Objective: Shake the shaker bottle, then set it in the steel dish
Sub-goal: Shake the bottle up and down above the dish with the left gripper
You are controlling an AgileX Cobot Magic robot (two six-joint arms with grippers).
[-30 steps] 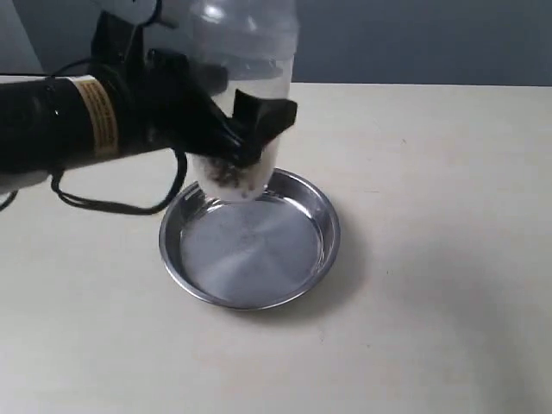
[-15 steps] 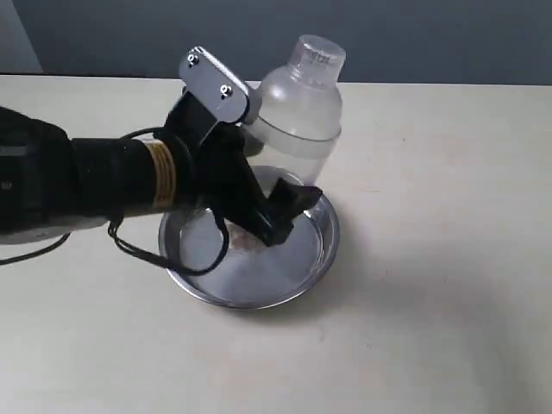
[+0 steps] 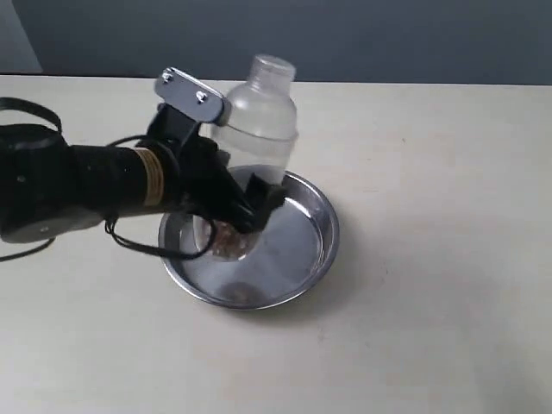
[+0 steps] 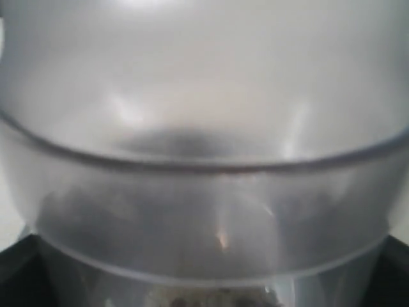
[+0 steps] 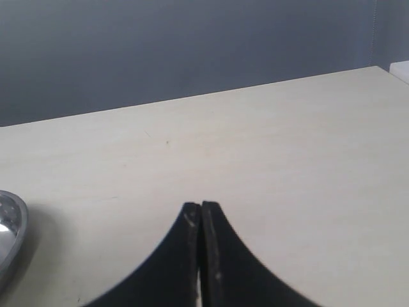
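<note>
The frosted shaker bottle [image 3: 256, 121] is nearly upright, leaning a little, with its base in the air above the steel dish [image 3: 312, 250], brownish granules at its bottom. My left gripper [image 3: 246, 211] is shut on the bottle's lower body; one dark finger [image 3: 263, 197] wraps its front. In the left wrist view the bottle [image 4: 204, 147] fills the whole picture but for the dark fingers at both lower corners. My right gripper [image 5: 201, 208] is shut on nothing, well above bare table, with the dish's rim [image 5: 11, 220] at the picture's edge. It is out of the exterior view.
A black cable [image 3: 138, 246] loops from the left arm down over the dish's left rim. The dish sits mid-table on a pale tabletop [image 3: 431, 259], with a dark wall behind.
The left gripper has come down with the bottle from above the dish's far rim to lower over the dish, and the bottle has swung from tilted right to nearly upright.
</note>
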